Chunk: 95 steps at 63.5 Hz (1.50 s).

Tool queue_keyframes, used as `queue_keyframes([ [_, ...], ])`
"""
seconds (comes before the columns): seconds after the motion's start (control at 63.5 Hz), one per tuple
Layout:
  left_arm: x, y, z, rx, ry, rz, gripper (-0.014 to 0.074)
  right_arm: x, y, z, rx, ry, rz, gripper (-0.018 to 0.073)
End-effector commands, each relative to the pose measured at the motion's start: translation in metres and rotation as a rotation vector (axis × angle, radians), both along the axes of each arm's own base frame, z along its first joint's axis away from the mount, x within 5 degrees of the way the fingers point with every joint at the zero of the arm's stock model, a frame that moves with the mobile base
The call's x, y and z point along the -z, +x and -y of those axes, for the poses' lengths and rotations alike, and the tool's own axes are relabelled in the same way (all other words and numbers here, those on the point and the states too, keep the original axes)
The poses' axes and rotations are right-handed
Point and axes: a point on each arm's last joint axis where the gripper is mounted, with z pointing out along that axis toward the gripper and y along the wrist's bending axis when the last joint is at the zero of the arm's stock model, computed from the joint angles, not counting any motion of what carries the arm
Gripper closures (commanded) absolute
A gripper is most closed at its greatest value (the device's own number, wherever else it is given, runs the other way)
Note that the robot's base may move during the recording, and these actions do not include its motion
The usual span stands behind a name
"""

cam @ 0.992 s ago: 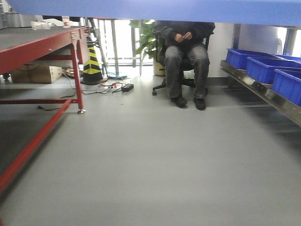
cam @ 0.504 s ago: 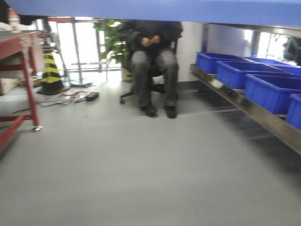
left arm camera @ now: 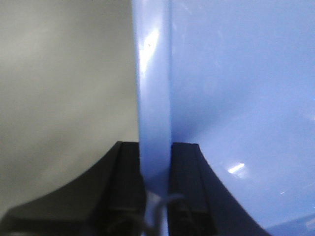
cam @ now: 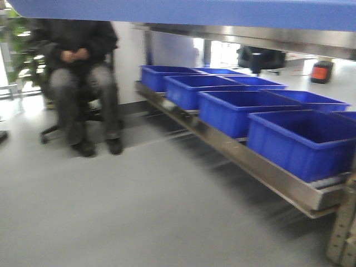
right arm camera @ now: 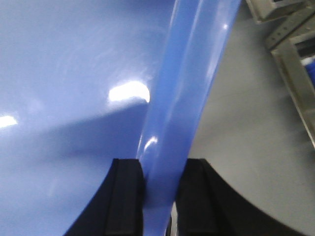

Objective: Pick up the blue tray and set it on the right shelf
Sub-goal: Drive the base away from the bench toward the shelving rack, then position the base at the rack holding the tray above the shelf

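Note:
The blue tray (cam: 183, 12) spans the top of the front view as a light blue band, held up in the air. In the left wrist view my left gripper (left arm camera: 155, 162) is shut on the tray's left rim (left arm camera: 153, 88), with the tray's glossy inside to the right. In the right wrist view my right gripper (right arm camera: 160, 177) is shut on the tray's right rim (right arm camera: 187, 83). The right shelf (cam: 261, 169) shows its shiny steel front rail running from middle to lower right in the front view, with a perforated upright (cam: 344, 233) at the corner.
Several deep dark blue bins (cam: 300, 139) stand in a row on the shelf's lower level. An upper steel rail (cam: 250, 38) runs just under the tray. A seated person (cam: 80, 83) is at the left on a chair. Grey floor (cam: 111, 211) lies ahead.
The view has swung right: the red table and cone have left the frame, the seated person has shifted left, and the shelf with bins is now larger and closer. Both grippers still hold the tray.

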Motion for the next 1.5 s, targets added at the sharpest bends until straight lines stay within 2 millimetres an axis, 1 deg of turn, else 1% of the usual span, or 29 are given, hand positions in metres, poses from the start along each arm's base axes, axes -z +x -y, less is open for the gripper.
queue_keyframes([
  [0.0,-0.0162,-0.0168,-0.0033,0.040,-0.006,-0.004,0.0645,-0.0148,-0.0031,0.0042,-0.032,-0.017,0.095,0.0503],
  [1.481,-0.0162,-0.0168,-0.0033,0.040,-0.006,-0.004,0.0645,-0.0148,-0.0031,0.0042,-0.032,-0.017,0.095,0.0503],
])
